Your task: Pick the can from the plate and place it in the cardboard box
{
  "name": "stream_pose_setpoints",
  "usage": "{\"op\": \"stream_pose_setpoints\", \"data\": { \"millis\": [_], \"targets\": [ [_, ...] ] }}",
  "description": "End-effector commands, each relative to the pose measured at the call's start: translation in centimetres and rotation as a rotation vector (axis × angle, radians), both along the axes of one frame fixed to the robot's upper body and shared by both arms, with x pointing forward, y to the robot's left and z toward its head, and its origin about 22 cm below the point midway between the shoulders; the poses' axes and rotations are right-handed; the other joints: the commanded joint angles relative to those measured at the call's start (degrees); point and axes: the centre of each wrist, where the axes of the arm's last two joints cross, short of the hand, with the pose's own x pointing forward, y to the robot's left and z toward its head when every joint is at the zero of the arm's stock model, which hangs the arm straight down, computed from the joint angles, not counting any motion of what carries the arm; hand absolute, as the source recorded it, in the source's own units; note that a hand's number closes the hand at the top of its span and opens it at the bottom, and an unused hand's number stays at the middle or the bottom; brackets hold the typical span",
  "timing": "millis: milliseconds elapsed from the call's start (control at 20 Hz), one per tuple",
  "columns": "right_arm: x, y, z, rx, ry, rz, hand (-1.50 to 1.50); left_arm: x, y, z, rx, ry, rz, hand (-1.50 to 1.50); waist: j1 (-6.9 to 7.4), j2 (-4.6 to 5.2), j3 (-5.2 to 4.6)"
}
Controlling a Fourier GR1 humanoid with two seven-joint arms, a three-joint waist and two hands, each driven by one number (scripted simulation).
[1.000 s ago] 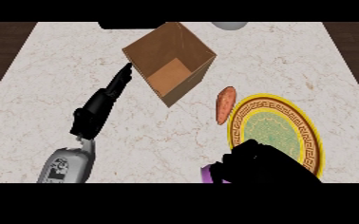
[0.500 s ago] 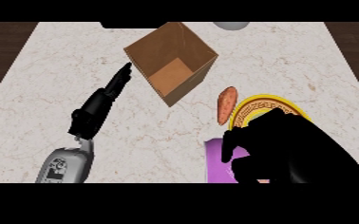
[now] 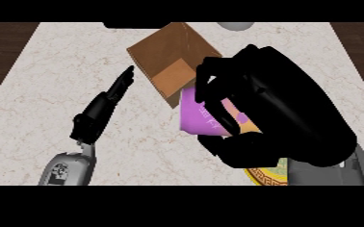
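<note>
My right hand (image 3: 284, 110) fills the right half of the head view, its fingers and thumb curled round a purple can (image 3: 206, 118) held above the counter. The can hangs just in front of the open cardboard box (image 3: 165, 60), near its right front corner, and partly overlaps it. Only a small yellow patterned edge of the plate (image 3: 268, 177) shows under the hand at the lower right. My left hand (image 3: 107, 103) lies open at the left of the box, fingers straight and pointing up toward it.
The marble counter (image 3: 64, 57) stretches to the left of the box. A grey round object (image 3: 236, 25) and a dark object (image 3: 135, 25) sit at the far edge behind the box.
My right hand has risen from the plate with the purple can and moved up and left toward the box, now covering most of the plate and the orange item. The left hand has stayed still.
</note>
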Motion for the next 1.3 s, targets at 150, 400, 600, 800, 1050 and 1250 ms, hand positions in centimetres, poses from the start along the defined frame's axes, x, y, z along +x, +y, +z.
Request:
{"op": "stream_pose_setpoints", "data": {
  "millis": [150,400,600,800,1050,1250],
  "targets": [
    [4.6,3.5,0.1,0.047,0.031,-0.039,1.50,0.6,-0.2,1.5,0.005,-0.016,-0.009,0.00,0.23,0.05,0.01],
    [6.9,5.2,-0.3,0.001,-0.006,-0.084,1.50,-0.3,-0.4,-0.2,-0.009,-0.002,0.007,0.00,0.23,0.07,0.00],
    [9.7,6.7,-3.0,-0.056,-0.019,-0.093,1.50,1.9,-0.3,2.0,0.018,-0.022,-0.017,0.00,0.49,0.27,0.00],
    [10.9,8.3,-4.5,-0.096,-0.019,-0.099,1.50,0.8,-0.3,1.0,0.003,0.004,-0.013,0.00,0.54,0.15,0.01],
    [13.5,9.0,-7.8,-0.146,-0.002,-0.139,1.50,-0.1,-0.8,0.6,-0.004,0.000,-0.022,0.00,0.91,0.23,0.01],
    [13.8,8.4,-10.7,-0.075,0.234,-0.181,-1.50,0.7,-0.5,0.5,-0.005,-0.023,-0.024,0.00,1.34,0.35,0.00]
  ]
}}
